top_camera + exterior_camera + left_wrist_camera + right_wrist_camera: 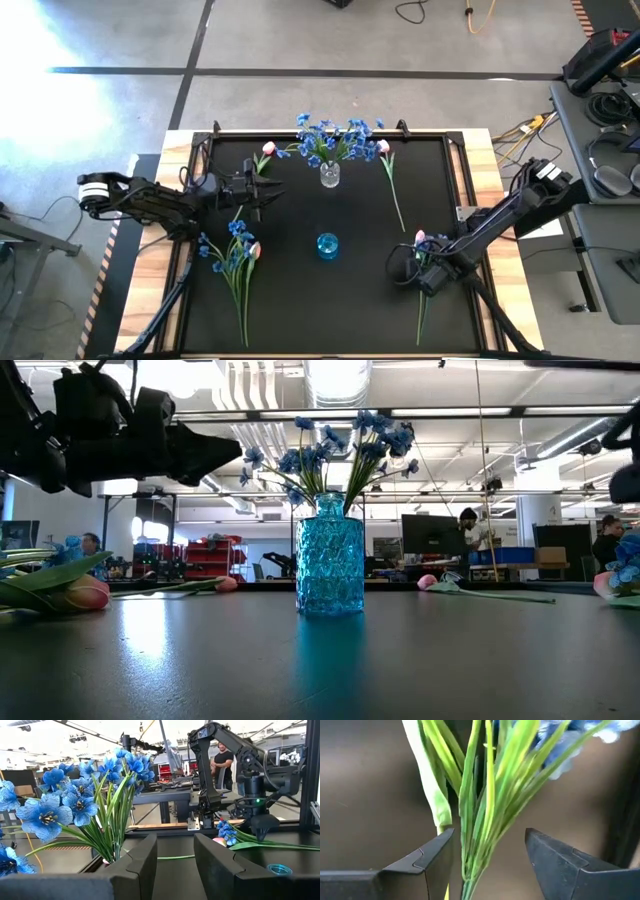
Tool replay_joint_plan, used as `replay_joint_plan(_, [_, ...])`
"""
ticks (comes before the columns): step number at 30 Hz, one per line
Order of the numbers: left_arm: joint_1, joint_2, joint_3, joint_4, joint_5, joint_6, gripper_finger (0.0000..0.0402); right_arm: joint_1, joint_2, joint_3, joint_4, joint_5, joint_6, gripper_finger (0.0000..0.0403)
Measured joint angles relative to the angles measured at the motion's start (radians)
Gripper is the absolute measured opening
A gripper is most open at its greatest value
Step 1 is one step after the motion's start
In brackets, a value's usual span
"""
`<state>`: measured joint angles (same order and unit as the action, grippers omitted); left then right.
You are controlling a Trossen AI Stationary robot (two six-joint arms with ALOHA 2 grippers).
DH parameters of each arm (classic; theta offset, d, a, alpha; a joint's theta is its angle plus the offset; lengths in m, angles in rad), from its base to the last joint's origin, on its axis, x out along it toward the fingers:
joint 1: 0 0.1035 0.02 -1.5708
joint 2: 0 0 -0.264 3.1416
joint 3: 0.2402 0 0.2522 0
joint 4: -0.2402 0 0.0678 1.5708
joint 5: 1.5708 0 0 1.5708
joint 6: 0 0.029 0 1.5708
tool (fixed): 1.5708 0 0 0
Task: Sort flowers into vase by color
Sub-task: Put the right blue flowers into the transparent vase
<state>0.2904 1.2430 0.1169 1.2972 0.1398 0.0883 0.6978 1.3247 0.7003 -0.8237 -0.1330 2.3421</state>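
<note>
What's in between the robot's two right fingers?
Green stems and leaves of a flower bunch stand in the gap of the right tool, whose fingers are open on either side. The right wrist view shows this; a blue blossom shows beyond.

the black table top sits in a pale wooden frame on a grey concrete floor crossed by dark tape lines. cables trail along the floor's far edge, and a desk with headphones stands at the side. across the room are red shelves, a dark monitor and a person in a black shirt.
</note>
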Motion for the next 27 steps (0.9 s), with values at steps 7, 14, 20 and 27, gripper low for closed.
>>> replay_joint_plan(7, [0.002,0.0,0.0,0.002,-0.001,0.0,0.0115,-0.007,-0.002,-0.051,0.086,-0.009,0.007,0.0203])
replay_joint_plan(14, [0.006,-0.001,0.0,0.002,-0.001,0.005,0.0115,-0.007,-0.016,-0.051,0.086,-0.006,0.006,0.011])
replay_joint_plan(20, [0.009,-0.001,0.0,0.003,-0.003,0.005,0.0115,-0.007,-0.024,-0.051,0.096,-0.006,-0.025,0.0025])
replay_joint_plan(27, [0.011,-0.003,0.0,0.003,-0.003,0.005,0.0115,-0.007,-0.059,0.036,-0.03,0.003,-0.057,0.0023])
